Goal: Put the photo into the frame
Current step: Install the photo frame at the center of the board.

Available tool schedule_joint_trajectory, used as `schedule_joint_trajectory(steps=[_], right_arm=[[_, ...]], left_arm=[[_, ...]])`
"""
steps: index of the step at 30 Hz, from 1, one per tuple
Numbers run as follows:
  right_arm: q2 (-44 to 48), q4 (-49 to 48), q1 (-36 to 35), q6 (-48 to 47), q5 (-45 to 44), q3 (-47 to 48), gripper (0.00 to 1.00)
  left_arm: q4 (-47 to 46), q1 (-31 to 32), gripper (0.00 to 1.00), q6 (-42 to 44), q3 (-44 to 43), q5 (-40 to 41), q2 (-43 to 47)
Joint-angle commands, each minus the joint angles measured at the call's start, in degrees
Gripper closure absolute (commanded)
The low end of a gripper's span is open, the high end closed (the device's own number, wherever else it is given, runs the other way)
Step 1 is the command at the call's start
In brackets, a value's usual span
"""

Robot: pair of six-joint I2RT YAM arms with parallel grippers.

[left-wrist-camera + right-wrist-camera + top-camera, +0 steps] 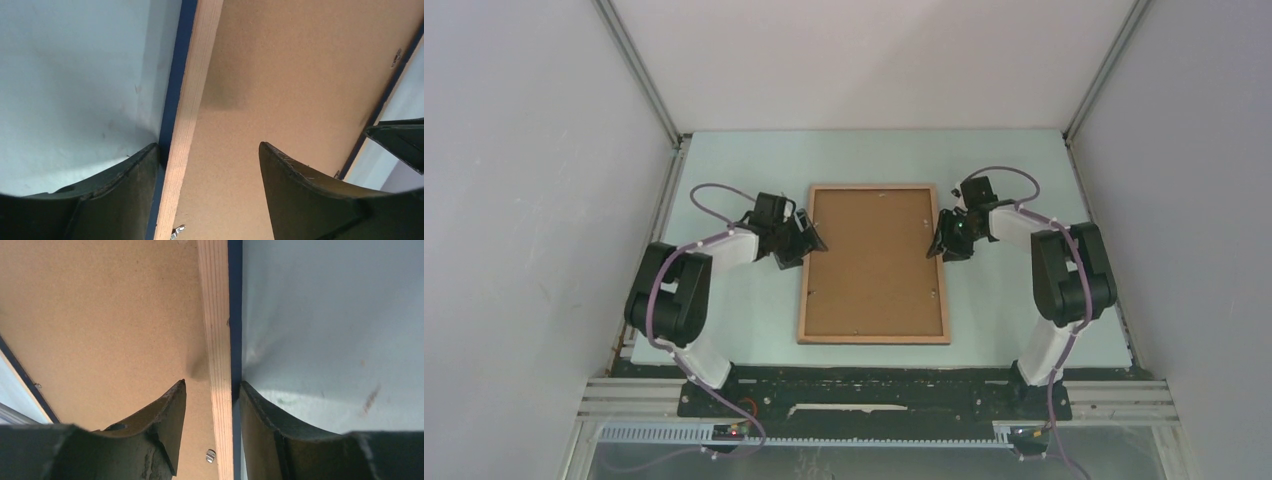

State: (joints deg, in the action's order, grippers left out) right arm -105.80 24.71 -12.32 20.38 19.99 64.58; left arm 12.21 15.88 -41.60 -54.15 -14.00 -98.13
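Frame (874, 338): lying flat on the table (744, 330), wood-brown face up, squarely between the two tools, a navy edge running down its outer sides
Backing board (874, 260): sitting inside the rails and filling the whole opening, so it's the back of the frame that faces up
Left gripper (209, 145): astride the left rail with its jaws spread wide. The outer finger (125, 170) is right at the navy edge and the inner finger (300, 190) is out over the board, well clear of the wood. It's slack and gripping nothing
Right gripper (213, 382): astride the opposite rail, outer finger against the navy edge, inner finger just beside the wood with a sliver of board showing between them. It looks loose around the rail rather than pinching it
Why this stance: one tool on each long rail, facing each other across the board, looks to me like a placing for steadying or shifting the frame evenly
Photo: nowhere in view, not ahead of either tool nor on the table beside them. Whether it lies beneath the board I cannot tell
Progress: with the board seated, the insertion may be done, but nothing here proves it
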Motion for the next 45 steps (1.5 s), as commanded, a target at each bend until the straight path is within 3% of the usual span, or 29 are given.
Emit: schedule_joint_trajectory(steps=[1, 4, 7, 14, 18, 25, 31, 35, 40, 45], right_arm=[[7.4, -1.0, -2.3, 2.7, 3.1, -8.0, 0.5], [11.9, -4.2, -0.7, 4.9, 2.7, -12.6, 0.48], [12.4, -7.4, 3.0, 6.8, 2.7, -12.5, 0.45], [1.3, -11.7, 9.0, 12.7, 6.0, 1.9, 0.42], [-2.3, -13.8, 8.8, 10.9, 5.9, 3.2, 0.42], [-4.8, -13.0, 8.6, 6.9, 11.0, 3.2, 0.48], [-3.9, -1.6, 5.7, 1.6, -1.7, 8.1, 0.47], [-6.6, -0.5, 5.1, 1.5, -2.9, 11.9, 0.49], [-14.4, 3.7, 3.9, 2.3, -4.8, 22.3, 0.58], [-22.4, 12.9, 0.3, 2.2, -10.9, 35.7, 0.78]], left_arm=[[-6.1, 8.3, 0.26, -8.6, 11.4, -8.8, 5.2], [-7.7, 12.4, 0.25, -11.4, 16.4, -5.9, 11.4], [-4.8, 12.3, 0.2, -9.5, 17.7, -2.2, 14.8], [17.2, 9.2, 0.17, 3.6, -2.0, 16.5, 7.1], [24.9, 8.5, 0.21, 7.4, -14.4, 24.2, 0.0], [27.3, 8.4, 0.3, 7.4, -22.0, 22.8, -8.1], [24.6, 8.4, 0.25, 5.7, -19.7, 19.1, -7.4], [21.5, 7.7, 0.25, 5.5, -17.7, 17.0, -6.5], [17.3, 6.1, 0.26, 4.8, -14.9, 14.7, -5.3], [14.5, 3.8, 0.3, 4.4, -12.5, 11.5, -4.6]])
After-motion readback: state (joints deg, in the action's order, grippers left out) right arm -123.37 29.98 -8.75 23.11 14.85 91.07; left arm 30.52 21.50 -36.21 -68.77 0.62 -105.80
